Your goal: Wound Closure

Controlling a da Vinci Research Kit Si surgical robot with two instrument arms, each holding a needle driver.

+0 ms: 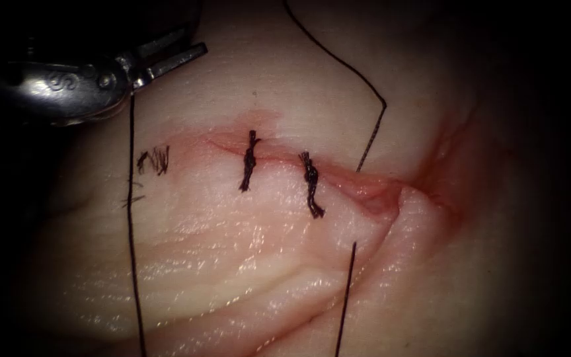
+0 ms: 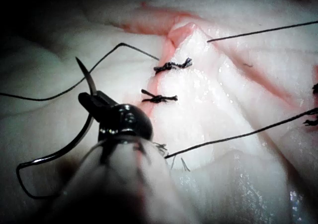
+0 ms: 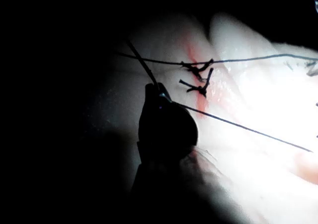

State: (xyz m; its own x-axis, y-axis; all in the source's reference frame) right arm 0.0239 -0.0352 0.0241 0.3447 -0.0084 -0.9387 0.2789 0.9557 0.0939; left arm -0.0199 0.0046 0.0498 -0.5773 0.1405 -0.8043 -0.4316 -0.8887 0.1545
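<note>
The left tool (image 1: 181, 51) hovers over the tissue (image 1: 232, 264) at the far left, well left of the cut (image 1: 365, 188). In the left wrist view its jaws (image 2: 94, 98) are shut on the curved needle (image 2: 85, 75), about a third of the way back from the tip. The needle is free of the tissue, tip up. Thread (image 1: 131, 198) hangs down from this tool. Two tied knots (image 1: 249, 162) (image 1: 311, 185) cross the cut. Right of them a thread (image 1: 371, 135) enters the tissue above the cut and comes out below (image 1: 350, 277). The right wrist view has the right tool as a dark shape (image 3: 154, 92).
Short cut ends of thread (image 1: 154, 160) lie on the tissue left of the knots. Red fluid stains the open right end of the cut (image 1: 391, 195). The tissue bulges in folds in front of the cut.
</note>
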